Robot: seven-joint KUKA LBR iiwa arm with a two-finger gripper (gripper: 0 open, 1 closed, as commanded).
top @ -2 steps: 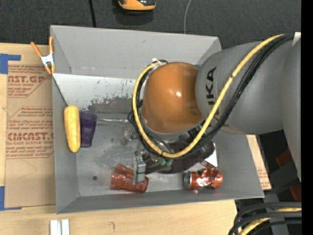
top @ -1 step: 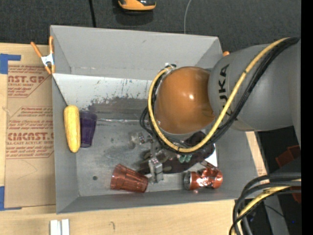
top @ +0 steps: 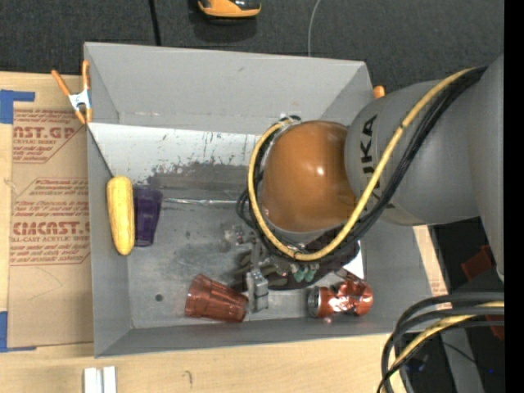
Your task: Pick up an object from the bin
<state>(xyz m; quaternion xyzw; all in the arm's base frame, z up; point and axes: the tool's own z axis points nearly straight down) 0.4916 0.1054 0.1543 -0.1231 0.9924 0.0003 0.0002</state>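
Counted across the bin (top: 221,80) from the left: one yellow corn (top: 120,215) against the left wall, touching one purple cup (top: 146,215) on its right. Further right, near the front wall: one red cup (top: 214,299) on its side. Found the gripper (top: 258,287) just beside its right end, low over small dark bits (top: 246,256), number and kind not made out. Largely hidden under the orange cover (top: 304,178); opening cannot be judged. Rightmost: one crushed red can (top: 340,300).

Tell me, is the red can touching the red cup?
Apart. The camera view shows bare bin floor between the red can, bottom right, and the red cup lying left of it.
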